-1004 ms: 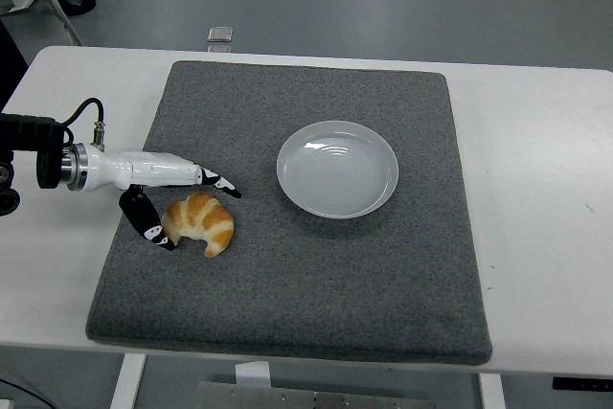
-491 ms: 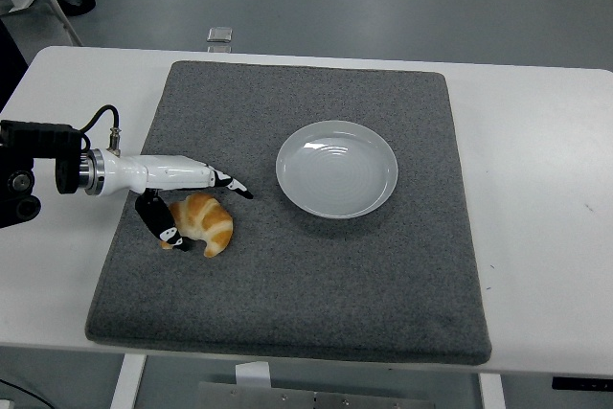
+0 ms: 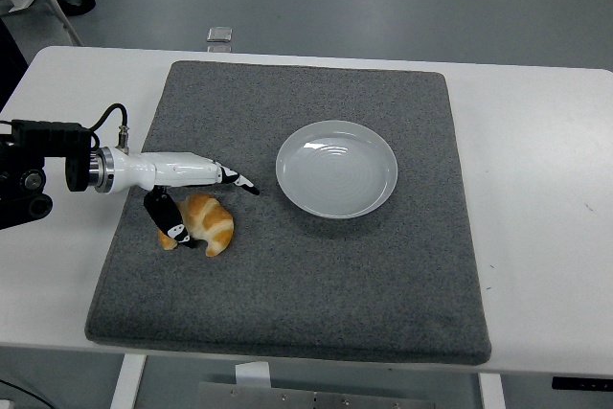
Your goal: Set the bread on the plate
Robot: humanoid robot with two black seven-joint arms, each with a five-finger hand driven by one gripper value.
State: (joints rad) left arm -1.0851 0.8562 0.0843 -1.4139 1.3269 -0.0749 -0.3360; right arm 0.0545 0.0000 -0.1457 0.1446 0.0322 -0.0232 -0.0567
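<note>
The white-and-black left hand (image 3: 196, 200) reaches over the golden crescent-shaped bread (image 3: 204, 222) on the grey felt mat (image 3: 287, 284), fingers spread, thumb touching its left end; grasping comes first, I'd say; the round white plate (image 3: 336, 169) sits well right, empty.

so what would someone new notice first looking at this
Probably the left hand reaching in from the left edge, fingers spread over a golden croissant at the left of the grey mat. Next, the empty white plate right of the croissant, further back on the mat, apart from both.
</note>
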